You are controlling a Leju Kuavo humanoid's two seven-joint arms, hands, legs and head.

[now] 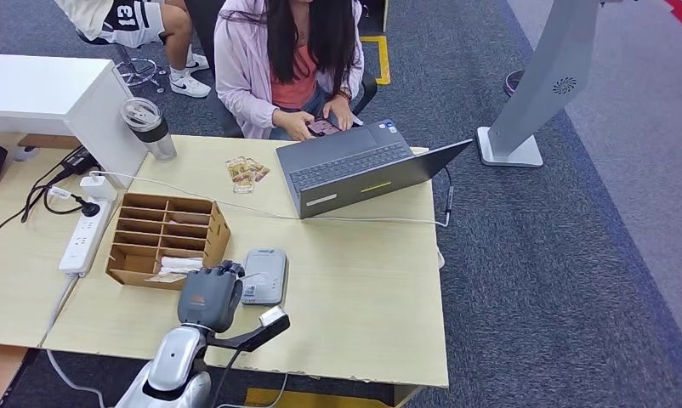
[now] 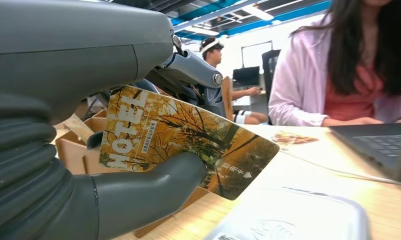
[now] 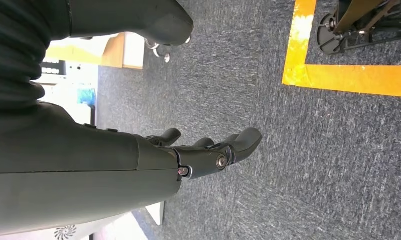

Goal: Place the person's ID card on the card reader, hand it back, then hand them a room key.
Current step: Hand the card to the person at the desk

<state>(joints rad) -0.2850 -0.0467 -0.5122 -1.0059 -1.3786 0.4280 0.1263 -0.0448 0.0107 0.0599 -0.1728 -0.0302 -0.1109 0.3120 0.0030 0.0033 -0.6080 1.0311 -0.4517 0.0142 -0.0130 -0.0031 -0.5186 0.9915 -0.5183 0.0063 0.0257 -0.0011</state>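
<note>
The key card (image 2: 188, 145), printed with autumn trees and the word HOTEL, sits pinched in our left hand (image 1: 210, 295) between the thick thumb (image 2: 153, 187) and the darker fingers (image 2: 193, 75) behind it. In the left wrist view the card tilts, one corner pointing out over the reader (image 2: 293, 215), and it hangs just above the table (image 1: 355, 297) rather than lying on it. From the head view we see the left hand over the near part of the table, between the wooden box (image 1: 167, 238) and the reader (image 1: 264, 274), touching neither as far as we can tell. The box is split into compartments, and some white cards lie in its nearest row. The reader, grey and flat, lies just beside the box.

Farther across the table a few more cards (image 1: 246, 172) lie near an open laptop (image 1: 363, 170). A person (image 1: 291, 59) in a pink jacket sits behind the laptop with both hands close together on something small and dark. A tumbler (image 1: 150, 127) stands near the far left corner, and a white power strip (image 1: 84, 236) lies left of the box.

Our right hand (image 3: 208, 150) hangs over blue-grey carpet (image 3: 288, 175), its fingers loosely apart and slightly curled, with nothing in them. A yellow floor line (image 3: 348, 80) runs nearby.
</note>
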